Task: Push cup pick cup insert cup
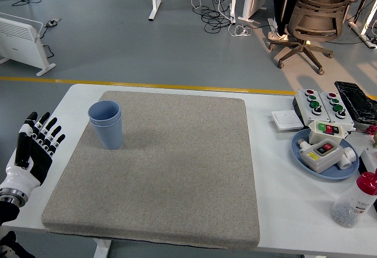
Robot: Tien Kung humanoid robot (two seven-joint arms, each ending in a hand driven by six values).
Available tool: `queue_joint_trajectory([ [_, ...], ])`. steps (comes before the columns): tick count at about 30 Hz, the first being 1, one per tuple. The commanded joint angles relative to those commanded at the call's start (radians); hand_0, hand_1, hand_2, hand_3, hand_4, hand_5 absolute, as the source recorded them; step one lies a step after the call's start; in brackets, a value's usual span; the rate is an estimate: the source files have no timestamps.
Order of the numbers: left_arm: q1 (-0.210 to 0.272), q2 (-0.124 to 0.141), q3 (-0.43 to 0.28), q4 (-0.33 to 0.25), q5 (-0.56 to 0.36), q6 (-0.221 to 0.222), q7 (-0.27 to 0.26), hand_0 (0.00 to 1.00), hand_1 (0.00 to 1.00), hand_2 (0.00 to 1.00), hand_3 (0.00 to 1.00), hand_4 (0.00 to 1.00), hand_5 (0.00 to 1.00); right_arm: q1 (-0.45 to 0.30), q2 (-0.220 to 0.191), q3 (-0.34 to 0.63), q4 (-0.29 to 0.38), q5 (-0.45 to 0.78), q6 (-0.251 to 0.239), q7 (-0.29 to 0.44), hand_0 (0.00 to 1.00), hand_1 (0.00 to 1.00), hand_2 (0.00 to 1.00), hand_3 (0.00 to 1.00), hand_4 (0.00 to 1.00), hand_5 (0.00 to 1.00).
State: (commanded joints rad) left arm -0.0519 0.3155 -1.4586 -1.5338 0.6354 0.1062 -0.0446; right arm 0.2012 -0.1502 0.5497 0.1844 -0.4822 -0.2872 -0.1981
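The blue cups (pixel 106 123) stand upright as a nested pair, one seated inside the other, on the far left part of the grey mat (pixel 171 175) that covers the white table (pixel 283 169). The left hand (pixel 34 149) hangs at the table's left edge, off the mat and apart from the cups, fingers spread wide and holding nothing. The right hand is not in view. Judged from this layout, the insertion looks complete. The chief risk is a careless sweep of the left arm toward the mat, since the stack is tall, light and nearest that hand, and a glancing touch near the rim would likely tip it. The inner cup may also sit crooked. Its rim appears slightly offset from the outer one, though whether it is fully seated cannot be confirmed from this angle. The left forearm is cut off by the picture's lower corner. At the right edge, the blue plate (pixel 301 152) carrying switch boxes and the red-capped bottle (pixel 355 201) lie well apart from the cups and pose no hazard.
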Motion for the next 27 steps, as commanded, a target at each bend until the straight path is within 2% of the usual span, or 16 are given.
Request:
queue_joint_trajectory([
  [17, -0.010, -0.008, -0.024, 0.011, -0.002, 0.012, -0.005, 0.958, 0.968, 0.998, 0.998, 0.669, 0.998, 0.021, -0.004, 0.001, -0.002, -0.001, 0.008, -0.001, 0.669, 0.611, 0.642, 0.579, 0.129, 0.485],
  [27, -0.011, -0.012, -0.041, 0.018, 0.014, -0.003, 0.001, 0.945, 0.943, 0.998, 0.998, 0.670, 0.998, 0.028, 0.000, 0.016, 0.001, -0.029, 0.009, -0.009, 0.670, 0.612, 0.641, 0.579, 0.129, 0.486],
])
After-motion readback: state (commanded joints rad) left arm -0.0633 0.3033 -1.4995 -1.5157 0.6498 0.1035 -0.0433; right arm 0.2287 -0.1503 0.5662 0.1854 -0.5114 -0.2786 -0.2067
